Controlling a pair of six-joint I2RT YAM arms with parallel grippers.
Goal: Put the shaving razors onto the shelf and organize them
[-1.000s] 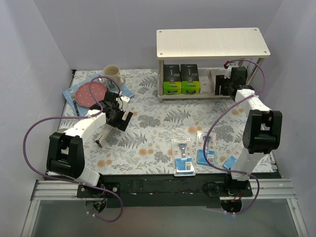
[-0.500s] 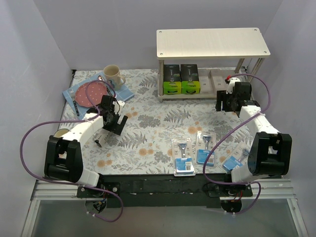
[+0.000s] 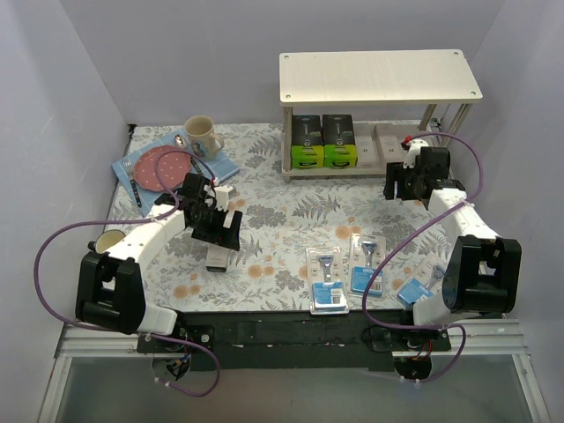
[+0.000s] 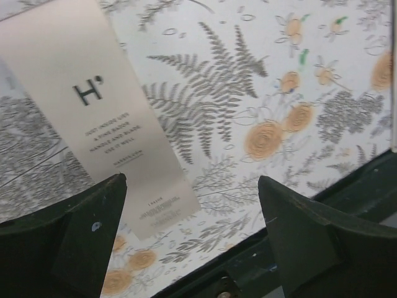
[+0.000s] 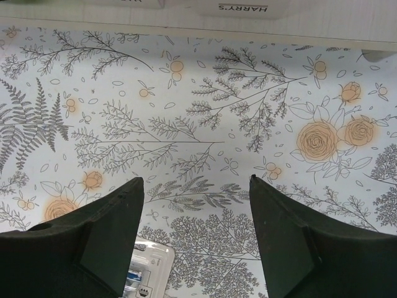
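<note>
A slim white Harry's box [image 4: 93,112] lies on the floral cloth, its end between the spread fingers of my open left gripper [image 4: 189,180]. From above, the box [image 3: 218,256] sticks out below that gripper [image 3: 218,231]. The shelf [image 3: 379,75] stands at the back. Its lower board holds two black-and-green boxes [image 3: 307,141] [image 3: 338,141] and white Harry's boxes [image 3: 388,141]. My right gripper [image 3: 401,183] is open and empty just in front of that board [image 5: 310,25]. Three blue blister packs [image 3: 328,278] [image 3: 367,264] [image 3: 414,291] lie near the front edge.
A cream mug [image 3: 201,134] and a pink plate [image 3: 163,167] on a blue napkin sit at the back left. One blister pack [image 5: 146,273] shows below the right fingers. The table's black front edge [image 4: 298,261] is close to the left gripper.
My left gripper moved right toward the table's middle, and the white box now shows under it. My right gripper drew back from the shelf's lower tier, then held still.
</note>
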